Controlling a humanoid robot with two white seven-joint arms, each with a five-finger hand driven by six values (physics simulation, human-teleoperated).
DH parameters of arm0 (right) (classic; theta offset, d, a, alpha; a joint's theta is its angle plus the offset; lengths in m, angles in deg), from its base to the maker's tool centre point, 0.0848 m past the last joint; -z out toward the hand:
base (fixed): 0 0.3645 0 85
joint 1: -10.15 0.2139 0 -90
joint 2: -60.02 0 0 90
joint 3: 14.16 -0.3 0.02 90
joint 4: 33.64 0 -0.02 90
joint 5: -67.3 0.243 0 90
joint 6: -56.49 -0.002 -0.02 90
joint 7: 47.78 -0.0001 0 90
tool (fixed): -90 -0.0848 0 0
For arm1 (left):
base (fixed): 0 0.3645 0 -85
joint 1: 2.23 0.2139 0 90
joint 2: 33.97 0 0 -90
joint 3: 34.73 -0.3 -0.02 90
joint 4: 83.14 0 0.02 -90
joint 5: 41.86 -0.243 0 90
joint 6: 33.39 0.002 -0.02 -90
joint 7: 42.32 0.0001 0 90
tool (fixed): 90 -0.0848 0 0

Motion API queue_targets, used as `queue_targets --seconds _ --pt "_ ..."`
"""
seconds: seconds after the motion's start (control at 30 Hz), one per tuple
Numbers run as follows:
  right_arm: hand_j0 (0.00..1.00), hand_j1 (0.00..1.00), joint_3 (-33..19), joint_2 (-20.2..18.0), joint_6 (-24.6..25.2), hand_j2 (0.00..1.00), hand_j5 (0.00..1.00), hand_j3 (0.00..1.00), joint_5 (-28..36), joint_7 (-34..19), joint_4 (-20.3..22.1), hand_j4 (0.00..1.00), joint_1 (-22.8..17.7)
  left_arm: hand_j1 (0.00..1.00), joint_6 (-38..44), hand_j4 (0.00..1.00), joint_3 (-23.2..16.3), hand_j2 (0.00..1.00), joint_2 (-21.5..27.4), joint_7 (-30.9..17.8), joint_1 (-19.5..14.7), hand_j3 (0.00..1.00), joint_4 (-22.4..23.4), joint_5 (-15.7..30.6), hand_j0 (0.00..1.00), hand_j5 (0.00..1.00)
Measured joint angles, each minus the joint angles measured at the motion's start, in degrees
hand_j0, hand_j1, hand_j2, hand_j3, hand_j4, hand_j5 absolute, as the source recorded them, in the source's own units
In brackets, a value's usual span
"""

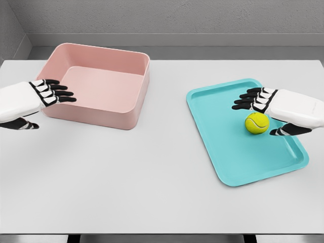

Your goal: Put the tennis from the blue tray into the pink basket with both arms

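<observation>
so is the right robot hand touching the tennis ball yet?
Cannot tell. In the head view the right robot hand, fingers spread, overlaps the tennis ball on the blue tray; neither contact nor gap shows plainly.

- The ball [256,123], just under the right hand's fingers [249,99], looks fuzzy and matt, like felt.
- The tray [228,157] below those fingers looks like smooth plastic with a soft sheen along its raised rim.
- The basket [101,114], touching or just behind the left hand's fingers [58,92], looks like smooth matt plastic.
- The table [152,192] has a plain, smooth, matt top.
- Both hands have glossy white shells and dull black fingers.
</observation>
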Motion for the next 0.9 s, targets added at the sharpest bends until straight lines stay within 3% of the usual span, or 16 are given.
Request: queue_targets --seconds 0.2,0.27,0.67,0.9 --pt "1.00 1.00 0.0 0.1 0.0 1.00 1.00 1.00 -0.7 0.0 -0.8 1.00 0.0 1.00 0.0 1.00 0.0 1.00 0.5 -0.1 0.2 1.00 0.0 0.0 1.00 1.00" --pt "1.00 1.00 0.4 0.5 0.0 1.00 1.00 1.00 -0.8 0.0 -2.2 1.00 2.3 1.00 0.0 1.00 0.0 1.00 0.5 -0.1 0.3 1.00 0.0 -0.1 1.00 1.00" --pt "1.00 1.00 5.9 6.3 0.0 1.00 1.00 1.00 -1.1 -5.3 -9.1 1.00 6.4 1.00 0.0 1.00 0.1 1.00 0.1 -0.1 0.2 1.00 0.0 0.0 1.00 1.00" --pt "1.00 1.00 7.9 10.4 0.0 1.00 1.00 1.00 -1.6 -7.3 -15.1 1.00 6.7 1.00 0.0 1.00 0.1 1.00 0.1 -0.1 0.3 1.00 0.0 0.0 1.00 1.00"
